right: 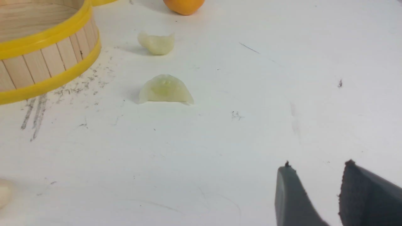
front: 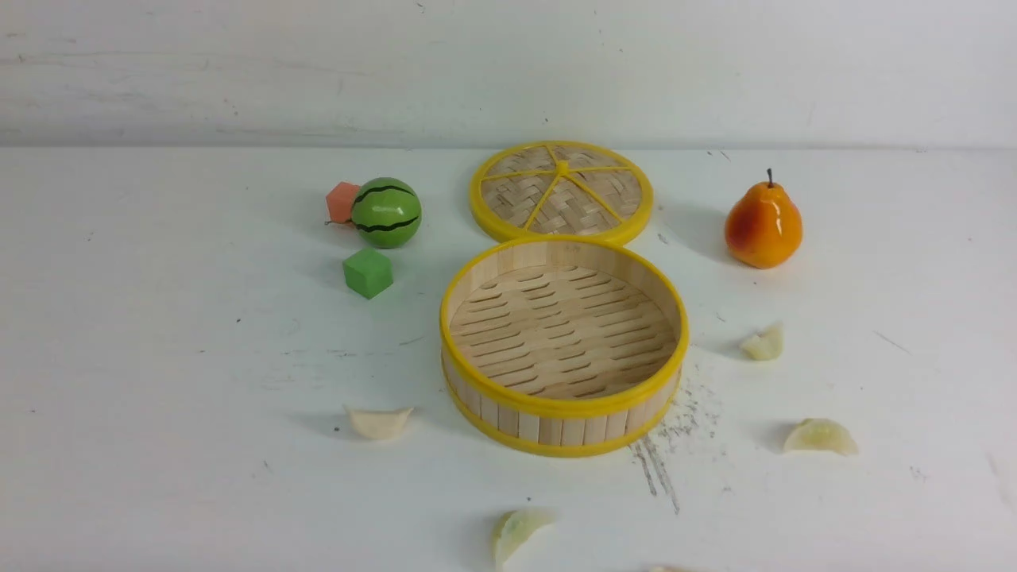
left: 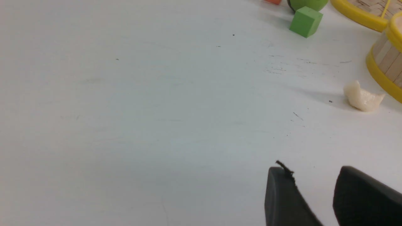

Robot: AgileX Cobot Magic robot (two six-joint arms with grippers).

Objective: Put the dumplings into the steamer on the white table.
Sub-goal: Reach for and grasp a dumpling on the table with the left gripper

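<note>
The steamer (front: 556, 429) stands empty in the middle of the white table (front: 159, 357), with its lid (front: 561, 191) lying flat just behind it. 5 dumplings lie on the table outside it: the left dumpling (front: 380, 422), the front dumpling (front: 516, 532), one more at the front edge of the view, and 2 on the right, the far dumpling (front: 763, 343) and the near dumpling (front: 821, 437). The left end effector (left: 314, 175) and right end effector (right: 318, 169) are over bare table, fingers apart, gripping nothing
</note>
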